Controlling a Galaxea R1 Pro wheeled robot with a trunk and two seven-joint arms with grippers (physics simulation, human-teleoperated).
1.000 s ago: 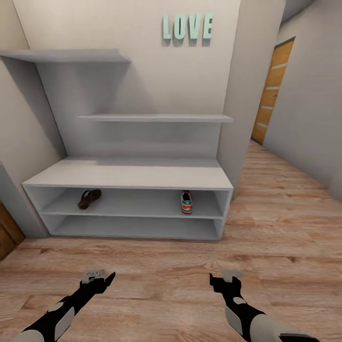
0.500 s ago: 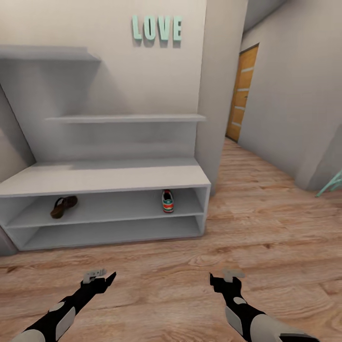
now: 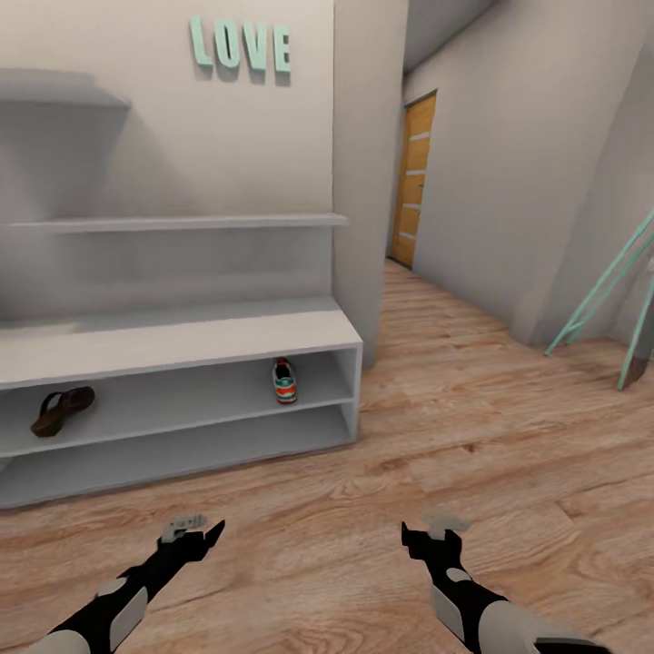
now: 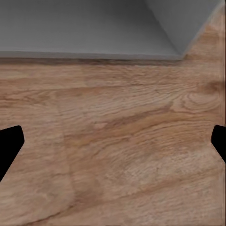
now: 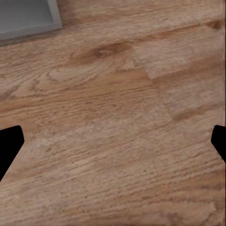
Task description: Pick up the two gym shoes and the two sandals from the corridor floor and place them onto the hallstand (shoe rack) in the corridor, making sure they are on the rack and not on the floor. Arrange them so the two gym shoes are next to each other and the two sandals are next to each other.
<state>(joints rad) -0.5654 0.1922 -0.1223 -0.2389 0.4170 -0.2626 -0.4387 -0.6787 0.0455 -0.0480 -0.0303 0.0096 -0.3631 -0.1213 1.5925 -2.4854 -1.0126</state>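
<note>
My left claw (image 3: pixel 191 531) and right claw (image 3: pixel 434 536) gape empty over floor (image 3: pixel 472 454); sandal (image 3: pixel 62 410), sneaker (image 3: pixel 285 381) on rack (image 3: pixel 182 341).

Left arm (image 3: pixel 109 604): it is showing black joints with pale grey shell panels along the forearm.
Right arm (image 3: pixel 477 609): it is wearing the same black and grey, with a wider rounded grey cover near the lower edge.
Left gripper (image 3: pixel 191 530): black pointed fingers are carrying a small light grey block on top.
Right gripper (image 3: pixel 434 532): black fingers are bearing a pale grey cap.
</note>
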